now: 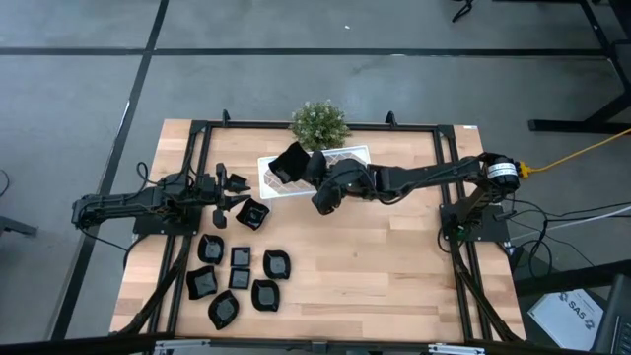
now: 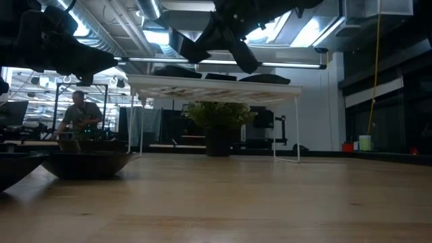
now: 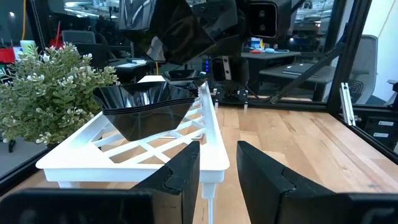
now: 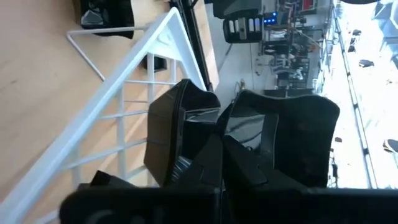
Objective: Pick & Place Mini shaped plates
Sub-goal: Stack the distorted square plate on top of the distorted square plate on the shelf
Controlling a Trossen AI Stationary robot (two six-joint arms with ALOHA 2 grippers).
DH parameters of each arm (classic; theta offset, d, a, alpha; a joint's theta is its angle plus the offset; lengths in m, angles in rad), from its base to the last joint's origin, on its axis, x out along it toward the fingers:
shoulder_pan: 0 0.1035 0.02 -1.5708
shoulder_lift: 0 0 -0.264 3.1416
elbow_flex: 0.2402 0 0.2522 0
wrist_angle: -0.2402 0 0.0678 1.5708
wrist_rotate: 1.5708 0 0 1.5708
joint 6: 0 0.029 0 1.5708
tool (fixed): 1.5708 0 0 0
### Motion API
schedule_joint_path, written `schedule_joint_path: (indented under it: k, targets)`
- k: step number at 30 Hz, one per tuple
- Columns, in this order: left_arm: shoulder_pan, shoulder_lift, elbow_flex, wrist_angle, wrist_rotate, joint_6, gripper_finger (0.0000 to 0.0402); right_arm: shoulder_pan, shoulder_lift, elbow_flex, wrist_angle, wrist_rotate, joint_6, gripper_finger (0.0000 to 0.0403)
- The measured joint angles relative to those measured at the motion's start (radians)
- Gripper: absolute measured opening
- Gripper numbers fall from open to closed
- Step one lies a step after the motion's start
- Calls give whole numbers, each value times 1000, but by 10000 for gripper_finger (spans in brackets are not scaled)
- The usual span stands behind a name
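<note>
The small glossy black square plate (image 1: 290, 163) hangs above the left end of the white lattice-patterned rectangular rack (image 1: 347, 155), pinched by its rim in the right gripper (image 1: 308, 168), whose fingers are pressed together on it. In the right wrist view the plate (image 4: 287, 140) sits tilted, with the rack's white bars to the left of it, though the high view shows the rack below the held plate. The low view shows other black dishes already lying on the rack top, with the carried plate (image 2: 191, 46) clear above them and not touching. Judging from this, the coming move turns on going down, and perhaps levelling the plate, onto the black dishes under it.

The left gripper (image 1: 219, 190) waits at the left of the counter (image 1: 394, 266), fingers spread and holding nothing, just beside the nearest loose black dishes (image 1: 241, 276), which are clustered at the near left. It is the arm closer to that pile; the right arm is the one over the rack.
</note>
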Motion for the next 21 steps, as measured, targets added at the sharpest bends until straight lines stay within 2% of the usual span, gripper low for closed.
schedule_joint_path:
  k: [6, 14, 21]
  targets:
    - [0, 0, 0, 0, 0, 0, 100, -5, 0, 0, -12, -10, 34, 6]
    - [0, 0, 0, 0, 0, 0, 100, -51, 2, 0, -11, -99, 158, 7]
    - [0, 0, 0, 0, 0, 0, 100, -74, 7, 0, 4, -227, 243, 16]
